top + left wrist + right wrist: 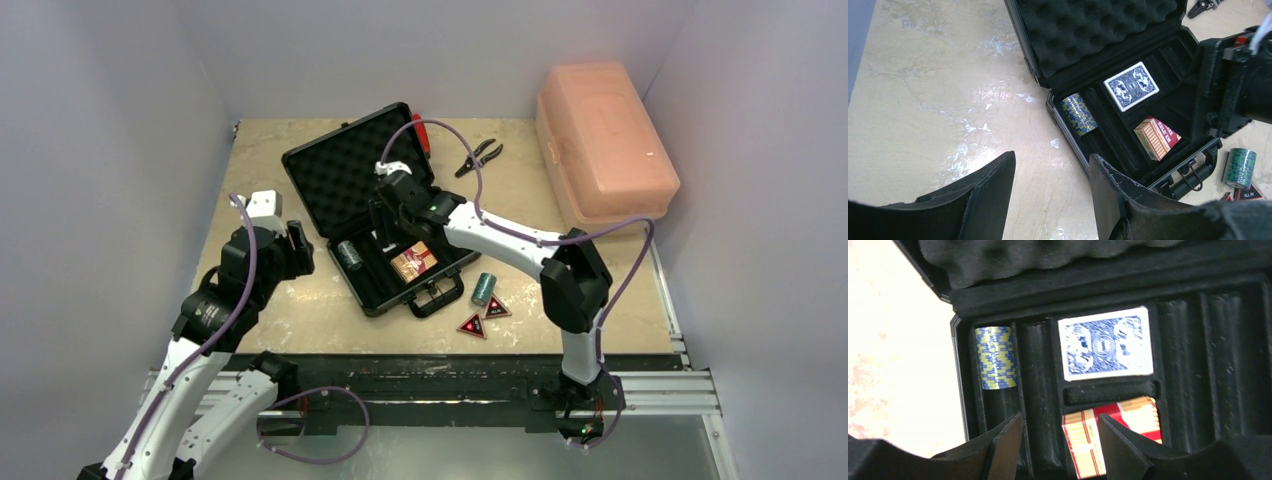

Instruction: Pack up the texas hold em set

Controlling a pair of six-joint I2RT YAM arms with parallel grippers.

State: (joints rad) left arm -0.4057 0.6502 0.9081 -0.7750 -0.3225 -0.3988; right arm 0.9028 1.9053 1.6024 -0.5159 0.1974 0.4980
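Observation:
The black briefcase (345, 170) lies open at the table's middle, foam lid back. In its base sit a blue-and-yellow chip roll (349, 254) and the orange-red deck (415, 262), which lies slanted in its pocket. The blue deck (1131, 86) lies flat behind it. My right gripper (385, 215) hovers open and empty over the base; in the right wrist view (1060, 425) its fingers straddle the orange-red deck's (1083, 440) left edge. My left gripper (297, 245) is open and empty over bare table, left of the case (1052, 172). A teal roll (484, 288) and two red-black triangles (472, 325) lie on the table right of the handle.
A large pink plastic box (603, 140) stands at the back right. Pliers (480, 157) and a red-handled tool (422, 130) lie behind the case. The right arm (1233, 95) reaches over the case's right side. Grey walls close in the table.

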